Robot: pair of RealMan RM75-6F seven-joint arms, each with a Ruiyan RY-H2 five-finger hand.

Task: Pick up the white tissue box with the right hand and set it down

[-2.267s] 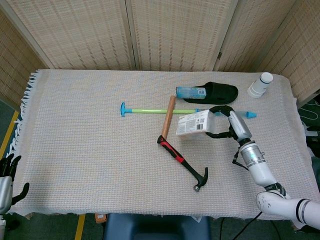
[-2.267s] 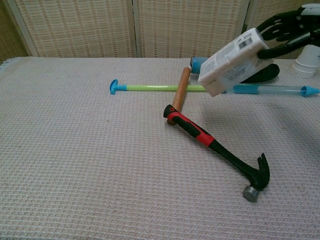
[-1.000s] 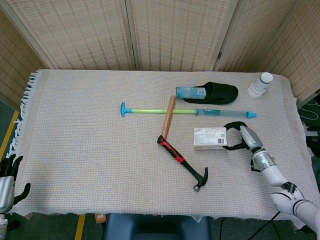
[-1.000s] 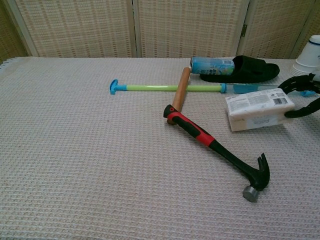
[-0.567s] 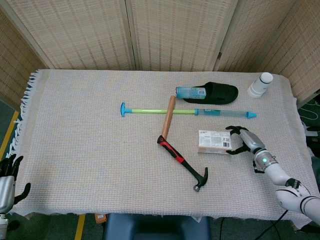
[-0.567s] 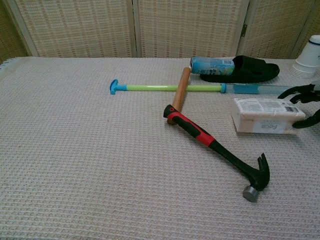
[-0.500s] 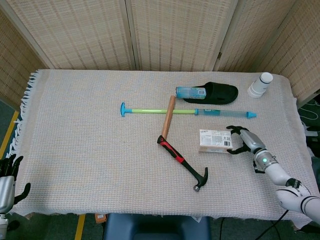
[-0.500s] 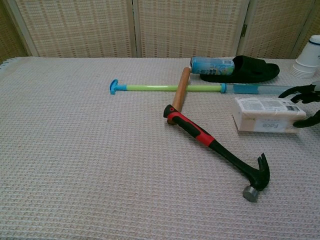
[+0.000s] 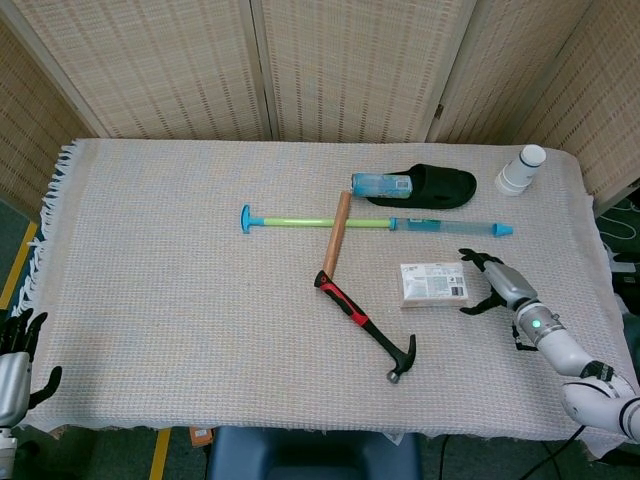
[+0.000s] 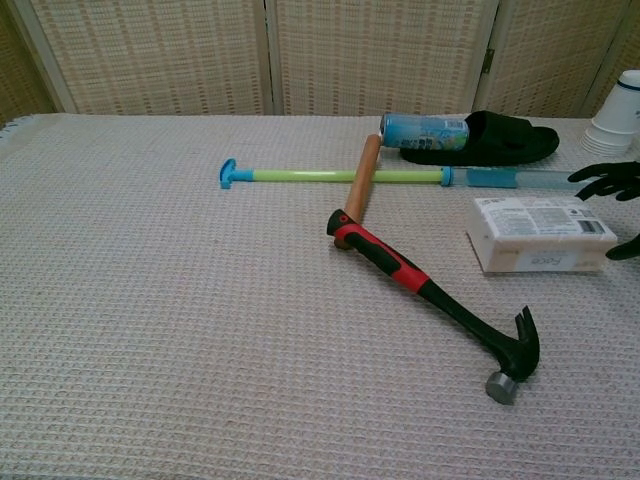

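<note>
The white tissue box [image 9: 434,284] lies flat on the woven cloth, right of the hammer, and shows in the chest view as the white tissue box [image 10: 541,246]. My right hand [image 9: 494,281] sits just to the right of the box with its fingers spread apart, a small gap between them and the box; in the chest view only the dark fingers [image 10: 606,179] reach in from the right edge. My left hand [image 9: 14,362] hangs off the table's front left corner, holding nothing.
A red-and-black claw hammer [image 9: 367,325] lies left of the box. A wooden stick [image 9: 336,233] crosses a green-and-blue rod [image 9: 372,223]. Behind are a blue can [image 9: 381,183], a black slipper [image 9: 436,186] and stacked white cups [image 9: 521,169].
My right hand lowered the tissue box from the air onto the cloth, then let go of it and drew back to the right with its fingers spread.
</note>
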